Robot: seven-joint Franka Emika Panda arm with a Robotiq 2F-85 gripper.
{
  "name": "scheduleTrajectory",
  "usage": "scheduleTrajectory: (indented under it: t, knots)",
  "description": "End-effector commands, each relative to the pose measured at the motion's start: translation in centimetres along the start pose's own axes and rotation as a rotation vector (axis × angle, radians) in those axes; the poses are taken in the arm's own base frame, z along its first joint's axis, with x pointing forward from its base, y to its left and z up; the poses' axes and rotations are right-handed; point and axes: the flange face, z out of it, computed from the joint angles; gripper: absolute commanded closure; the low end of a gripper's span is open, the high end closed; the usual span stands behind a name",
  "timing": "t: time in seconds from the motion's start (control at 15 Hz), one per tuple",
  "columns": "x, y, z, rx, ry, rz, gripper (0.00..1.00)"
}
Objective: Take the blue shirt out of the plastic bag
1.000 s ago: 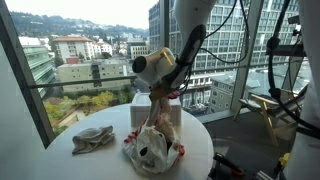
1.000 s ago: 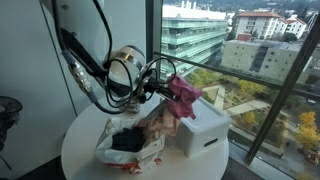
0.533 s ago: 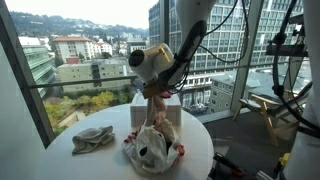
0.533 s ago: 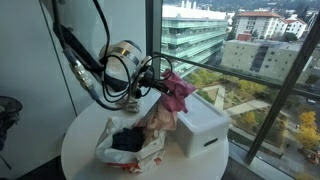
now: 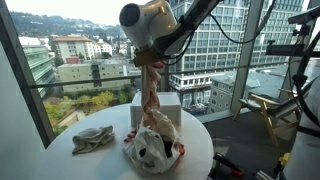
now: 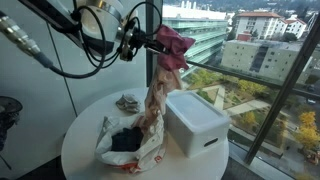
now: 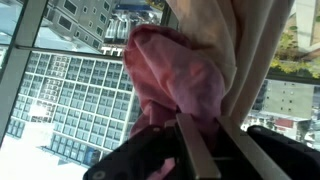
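Round white table (image 5: 100,163) by a window wall. White lidded box (image 6: 197,122), rectangular with rounded corners and hard-looking, sits at the window-side edge; lid on, contents hidden. Crumpled plastic bag (image 6: 112,152), white with red print, lies mid-table just beside the box, mouth open, with a dark bundle (image 6: 125,139) inside; its colour can't be told. No blue shirt is clearly visible; the item being lifted is a pink-and-cream garment (image 5: 150,95): soft, wrinkled, drawn into a narrow strip with its long axis vertical. Its lower end is in the bag mouth, and the pink top end is bunched over the gripper (image 6: 153,40), high above the bag. In the wrist view the fingers (image 7: 193,150) are pressed together on the pink fabric. Small crumpled grey cloth (image 5: 92,138) lies alone near the table edge, well apart from the bag.
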Motion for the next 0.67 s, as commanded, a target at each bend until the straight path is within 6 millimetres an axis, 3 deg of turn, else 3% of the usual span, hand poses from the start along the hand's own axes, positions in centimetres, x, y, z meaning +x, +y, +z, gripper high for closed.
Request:
scheduleTrajectory:
  t: [0.0, 0.6]
  knots:
    - [2.0, 1.1, -0.6, -0.081, 0.114, 0.002, 0.85]
    - [-1.6, 1.5, 7.4, -0.325, 0.162, -0.019, 0.86]
